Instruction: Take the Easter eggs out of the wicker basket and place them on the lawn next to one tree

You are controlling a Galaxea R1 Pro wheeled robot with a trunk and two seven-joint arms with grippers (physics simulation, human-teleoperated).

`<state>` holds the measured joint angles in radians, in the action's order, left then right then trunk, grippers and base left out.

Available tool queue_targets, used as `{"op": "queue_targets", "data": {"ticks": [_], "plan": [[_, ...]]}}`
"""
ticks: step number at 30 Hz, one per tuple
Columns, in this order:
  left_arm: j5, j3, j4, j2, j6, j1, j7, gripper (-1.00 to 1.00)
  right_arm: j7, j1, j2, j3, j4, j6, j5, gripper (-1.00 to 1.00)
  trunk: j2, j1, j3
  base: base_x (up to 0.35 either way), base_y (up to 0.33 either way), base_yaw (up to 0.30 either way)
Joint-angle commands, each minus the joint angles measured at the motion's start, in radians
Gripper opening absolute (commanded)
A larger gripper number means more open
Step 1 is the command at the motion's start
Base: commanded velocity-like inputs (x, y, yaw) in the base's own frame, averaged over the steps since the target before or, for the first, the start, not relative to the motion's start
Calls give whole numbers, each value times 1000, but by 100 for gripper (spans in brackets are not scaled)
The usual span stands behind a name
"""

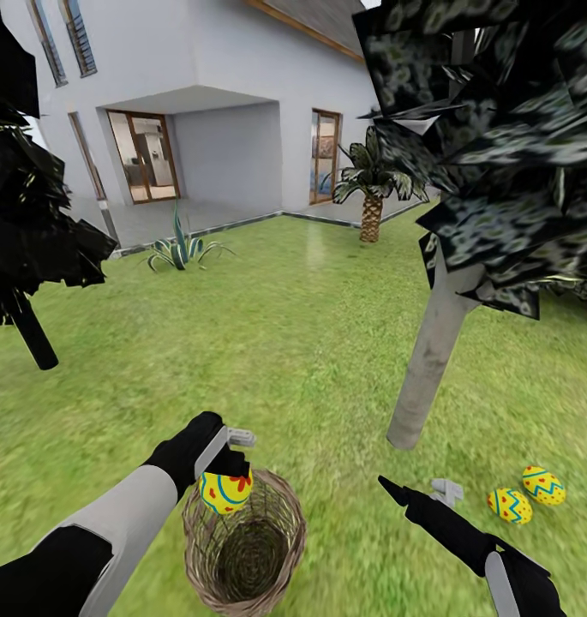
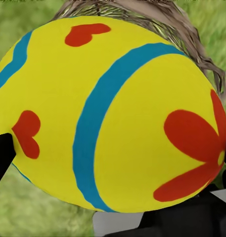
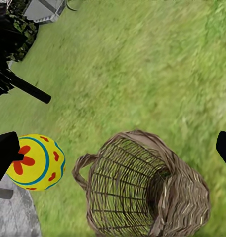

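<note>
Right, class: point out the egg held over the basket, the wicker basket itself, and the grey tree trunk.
Held egg point(image 1: 225, 492), head view, on its yellow shell below the left tool.
Wicker basket point(image 3: 189, 195), right wrist view, on its woven outer wall.
Grey tree trunk point(image 1: 430, 353), head view, on the middle of the trunk.

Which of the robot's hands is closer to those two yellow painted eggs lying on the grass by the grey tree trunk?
The right gripper. It hangs open just beside the two yellow zigzag eggs. The left gripper is farther off, over the brown wicker basket, gripping the third yellow egg.
</note>
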<state>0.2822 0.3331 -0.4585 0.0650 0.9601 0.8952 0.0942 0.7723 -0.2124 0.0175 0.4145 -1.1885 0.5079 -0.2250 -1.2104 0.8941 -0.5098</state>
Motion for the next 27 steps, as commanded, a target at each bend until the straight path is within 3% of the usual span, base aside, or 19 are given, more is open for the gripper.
{"op": "queue_targets", "data": {"ticks": [1, 27], "plan": [[11, 6, -1, -1, 3, 1, 10, -100, 2, -1, 1, 3, 0, 8, -5, 100, 7, -4, 2, 0, 0, -27], [11, 7, -2, -1, 3, 1, 29, -100, 2, -1, 1, 1, 0, 9, -4, 100, 189, -104, 109, 0, 0, -190]]}}
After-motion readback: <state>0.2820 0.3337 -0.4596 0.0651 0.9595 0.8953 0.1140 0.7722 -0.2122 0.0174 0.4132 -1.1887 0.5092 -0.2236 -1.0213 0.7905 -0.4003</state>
